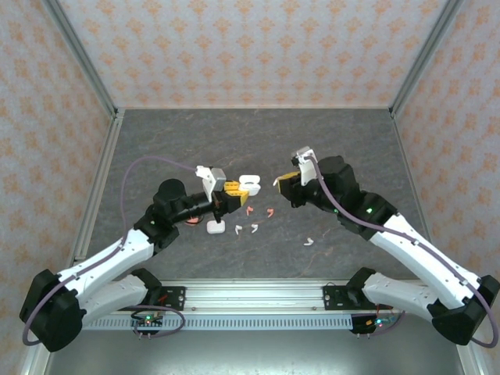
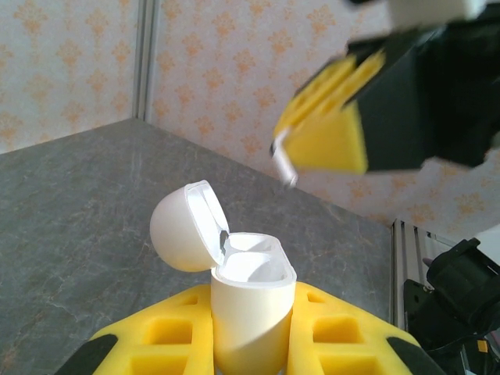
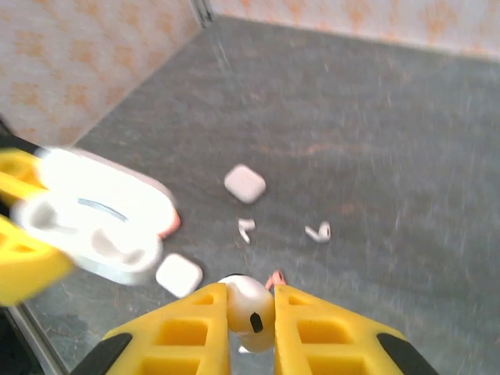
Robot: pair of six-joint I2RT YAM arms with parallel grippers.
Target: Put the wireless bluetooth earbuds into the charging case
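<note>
White earbud [image 3: 250,306] sits pinched in the closed right claw [image 3: 250,294], close to the open charging case [image 2: 248,301] gripped by the left claw [image 2: 251,344]. Insertion seems in hand; next, the bud needs aligning over a socket.

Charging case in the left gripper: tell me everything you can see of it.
The charging case is a small glossy white plastic capsule with rounded edges. Its domed lid is hinged back, open, over a pale moulded interior; contents unclear. It stands upright above the table, clamped low on both sides between the left gripper's yellow fingers.
</note>
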